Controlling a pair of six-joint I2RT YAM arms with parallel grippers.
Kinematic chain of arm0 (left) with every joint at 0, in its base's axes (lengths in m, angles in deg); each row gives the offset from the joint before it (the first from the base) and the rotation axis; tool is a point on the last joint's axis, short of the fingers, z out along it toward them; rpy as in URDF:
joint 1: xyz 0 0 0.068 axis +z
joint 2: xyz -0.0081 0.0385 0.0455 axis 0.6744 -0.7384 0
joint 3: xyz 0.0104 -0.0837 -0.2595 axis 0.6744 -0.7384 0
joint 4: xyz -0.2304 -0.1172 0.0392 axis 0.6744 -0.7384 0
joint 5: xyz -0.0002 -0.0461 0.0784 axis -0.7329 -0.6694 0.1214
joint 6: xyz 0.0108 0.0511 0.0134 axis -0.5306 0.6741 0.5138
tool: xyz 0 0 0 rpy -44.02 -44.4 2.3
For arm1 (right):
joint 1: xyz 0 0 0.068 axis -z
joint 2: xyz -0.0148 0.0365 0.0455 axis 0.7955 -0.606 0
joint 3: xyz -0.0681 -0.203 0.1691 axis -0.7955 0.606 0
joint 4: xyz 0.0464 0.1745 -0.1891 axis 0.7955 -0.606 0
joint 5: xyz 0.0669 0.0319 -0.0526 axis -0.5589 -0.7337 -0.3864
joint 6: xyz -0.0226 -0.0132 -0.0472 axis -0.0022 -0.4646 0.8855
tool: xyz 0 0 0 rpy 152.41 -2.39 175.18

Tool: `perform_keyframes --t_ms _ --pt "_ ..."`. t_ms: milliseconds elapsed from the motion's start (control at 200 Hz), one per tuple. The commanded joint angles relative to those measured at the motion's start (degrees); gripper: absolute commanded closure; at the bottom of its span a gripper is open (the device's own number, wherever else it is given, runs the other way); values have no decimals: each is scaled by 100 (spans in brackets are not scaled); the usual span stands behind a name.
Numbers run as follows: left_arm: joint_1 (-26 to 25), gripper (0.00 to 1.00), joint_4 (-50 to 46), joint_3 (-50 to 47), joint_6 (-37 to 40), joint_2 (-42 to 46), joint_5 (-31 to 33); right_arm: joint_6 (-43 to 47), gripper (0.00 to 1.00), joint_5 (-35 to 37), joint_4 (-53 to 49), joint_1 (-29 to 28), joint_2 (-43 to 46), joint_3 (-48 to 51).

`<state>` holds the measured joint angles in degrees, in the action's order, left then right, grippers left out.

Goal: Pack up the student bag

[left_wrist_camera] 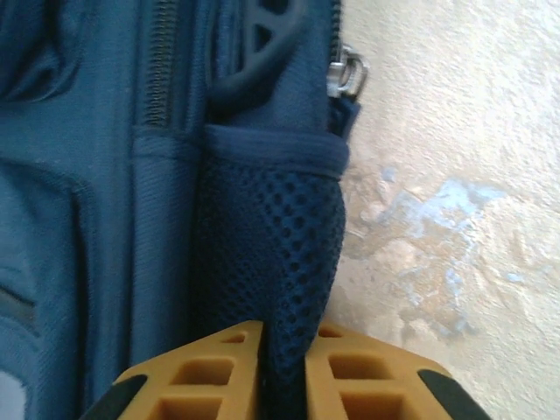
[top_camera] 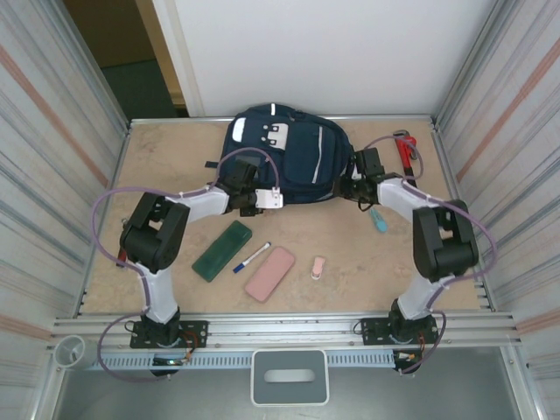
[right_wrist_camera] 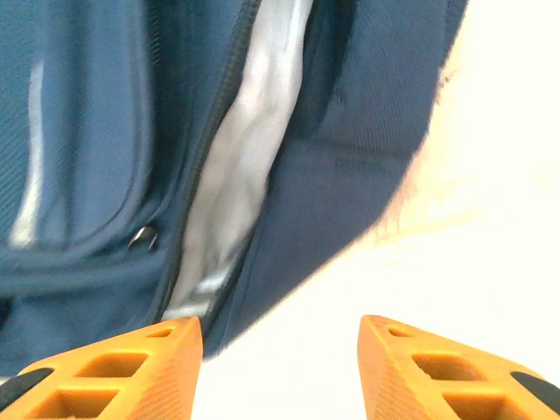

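Observation:
The student bag [top_camera: 284, 153], navy blue with white stripes and a white patch, lies flat at the back middle of the table. My left gripper [top_camera: 255, 198] is at its near left edge. In the left wrist view this gripper [left_wrist_camera: 284, 372] is shut on the bag's dark mesh side pocket [left_wrist_camera: 271, 245], with fabric pinched between the orange fingers. My right gripper [top_camera: 350, 188] is at the bag's near right side. In the right wrist view it [right_wrist_camera: 280, 367] is open over bare table, beside the bag's open zip with grey lining [right_wrist_camera: 236, 175] showing.
In front of the bag lie a green pencil case [top_camera: 222, 250], a marker pen [top_camera: 252, 256], a pink case [top_camera: 269, 273] and a small pink eraser [top_camera: 318, 267]. A teal object [top_camera: 378, 219] lies by the right arm. A red wrench [top_camera: 404, 149] sits at the back right. Metal walls enclose the table.

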<state>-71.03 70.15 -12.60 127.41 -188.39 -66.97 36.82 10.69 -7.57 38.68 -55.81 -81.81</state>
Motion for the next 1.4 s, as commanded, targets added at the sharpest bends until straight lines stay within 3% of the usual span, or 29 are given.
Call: perform_keyframes --t_ms 0,90,321,591,741,1398 --pt "-13 91 -152 -91 -498 424 -549 248 47 -269 388 -203 1026 506" --pt "6 100 -401 1 -999 679 -964 425 44 -146 644 -650 1628 993" --pt "105 100 -853 306 -1964 1031 -1413 714 41 281 1795 -1713 2453 2055" --pt "146 100 -1269 673 -2392 1081 -1787 2236 42 968 3330 -2742 2007 2586" --pt "146 100 -1381 769 -2543 1135 -1813 2521 44 936 4472 -2774 1513 2969" --pt "58 100 -1680 1005 -2847 1121 -1730 3331 47 2008 6426 -2984 -83 2953"
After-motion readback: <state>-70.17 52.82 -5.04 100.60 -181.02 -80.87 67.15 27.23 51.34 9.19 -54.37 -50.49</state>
